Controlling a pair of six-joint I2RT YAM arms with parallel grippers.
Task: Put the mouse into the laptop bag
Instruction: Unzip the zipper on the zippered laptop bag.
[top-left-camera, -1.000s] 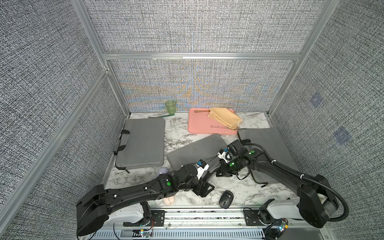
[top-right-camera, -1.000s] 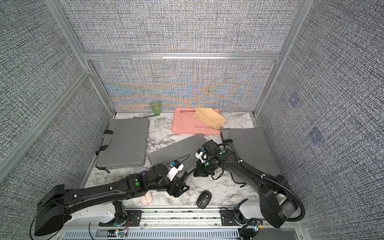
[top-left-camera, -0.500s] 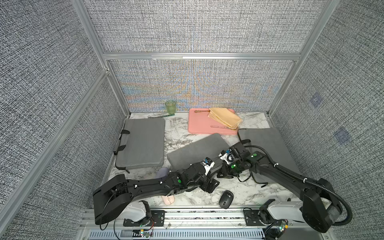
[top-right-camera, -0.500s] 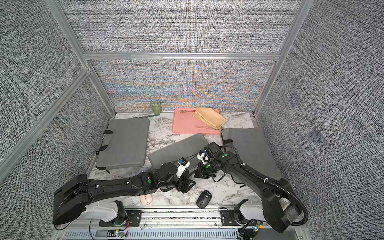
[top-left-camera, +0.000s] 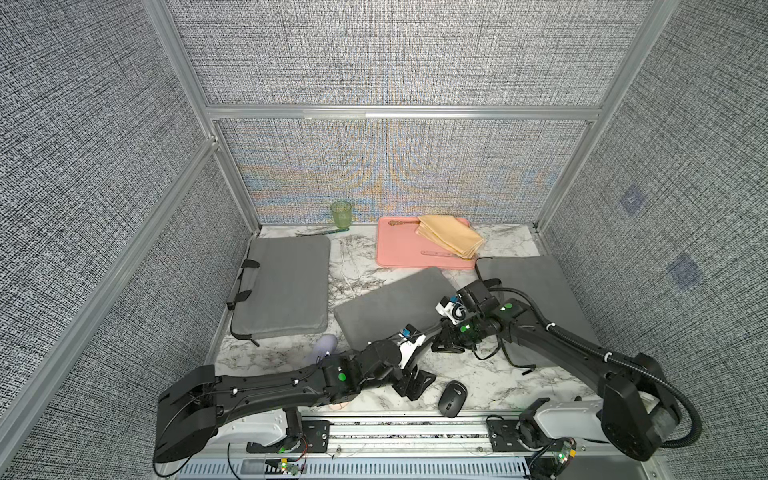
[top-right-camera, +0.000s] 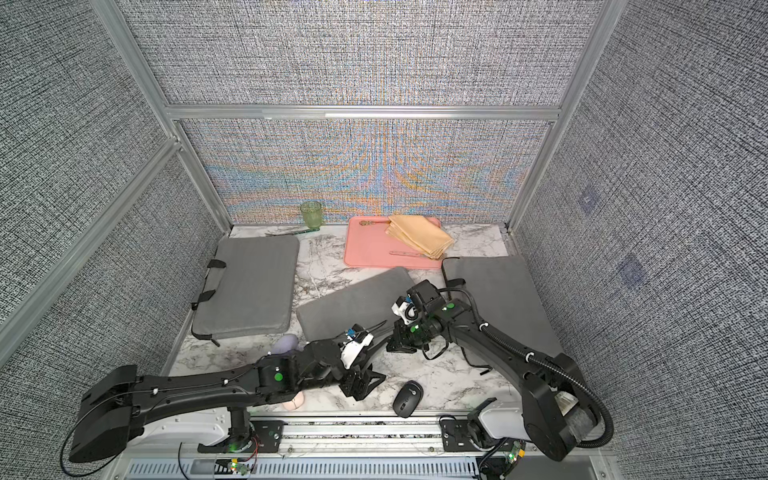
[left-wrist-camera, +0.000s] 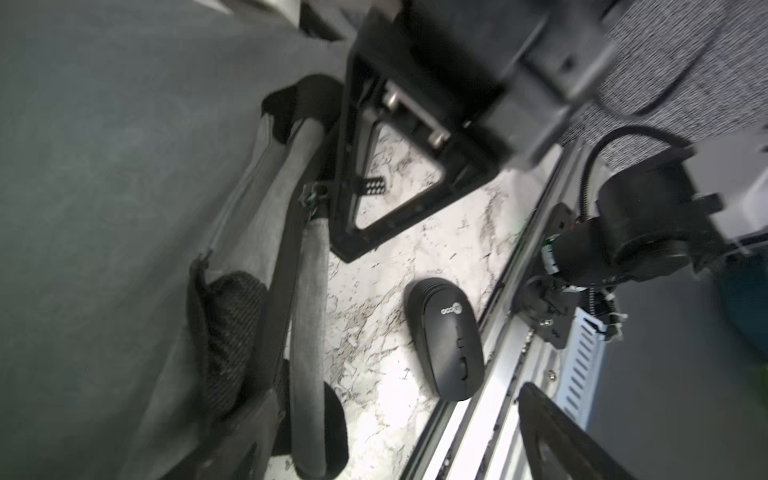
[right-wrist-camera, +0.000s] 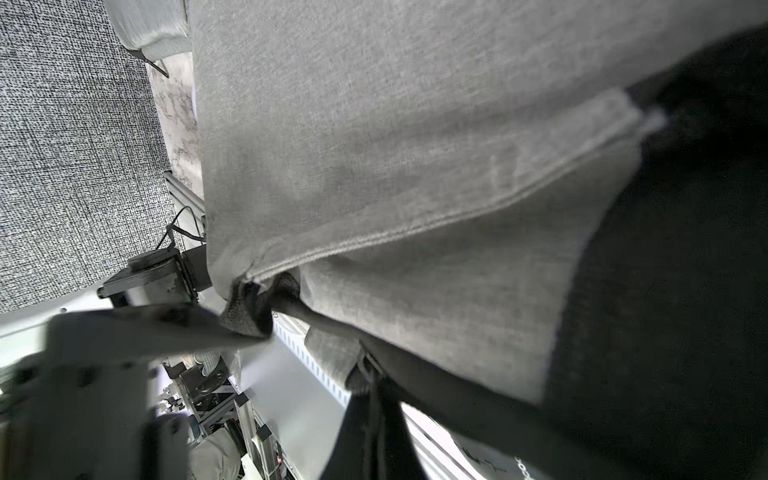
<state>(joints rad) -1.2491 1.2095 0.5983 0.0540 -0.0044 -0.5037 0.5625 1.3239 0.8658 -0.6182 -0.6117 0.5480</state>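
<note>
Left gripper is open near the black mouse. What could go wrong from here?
The black mouse lies right by the front rail; a glancing touch from the left gripper could shove it off the table. The right gripper seems to pinch the bag only at its edge; the fabric might slip and the opening close.

Non-task clutter on marble table (top-left-camera: 357, 257): green cup (top-left-camera: 340, 214) upright at the back wall, thin utensil (top-left-camera: 316, 232) lying just in front of it. Pink tray (top-left-camera: 399, 253) back centre, folded yellow cloth (top-left-camera: 451, 235) on its right half, overhanging the edge. Left gray bag (top-left-camera: 286, 286) flat, handles facing the left wall. Right gray bag (top-left-camera: 536, 282) flat, partly under cabling. Lavender rounded object (top-left-camera: 325, 345) and pale pink object (top-right-camera: 293, 401) near the front, both partly hidden.
</note>
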